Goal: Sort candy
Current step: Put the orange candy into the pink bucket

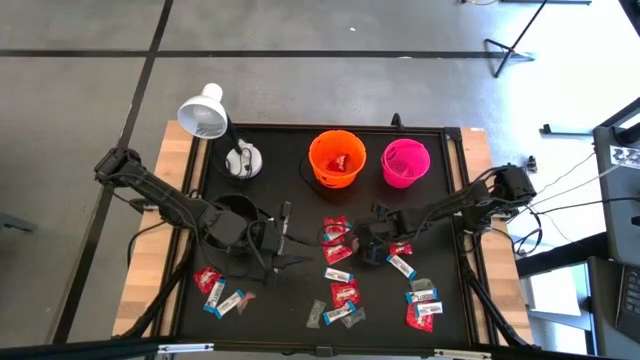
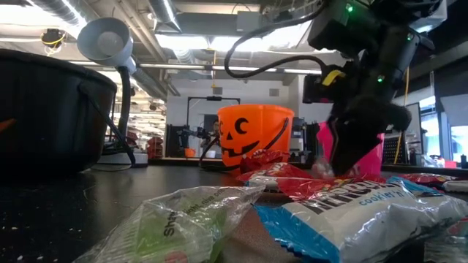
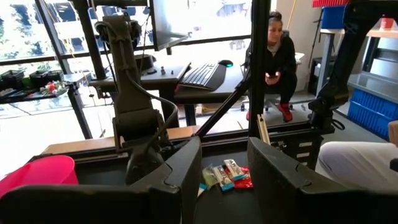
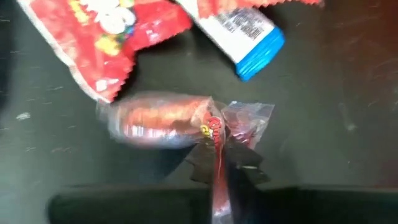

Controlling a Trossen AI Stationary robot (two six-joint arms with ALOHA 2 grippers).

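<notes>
Pinching the twisted end of a clear wrapper, the right gripper (image 4: 217, 180) sits low over the black table mat (image 1: 290, 300), in front of the orange plastic jack-o'-lantern bucket (image 1: 336, 158); its fingers are closed on a small reddish-orange sweet in crinkled cellophane (image 4: 165, 121), whose body lies on the mat just beyond the fingertips. A red foil packet (image 4: 99, 37) and a blue-and-white wrapped bar (image 4: 245, 34), both cut off at the frame edge, lie just past it. More wrapped candy (image 1: 340, 295) is scattered nearer the table's front edge than the orange bucket. Left of that bucket, the left gripper (image 3: 221, 171) hovers with its fingers parted and nothing between them. The pink bucket (image 1: 405, 162) stands just right of the orange one.
</notes>
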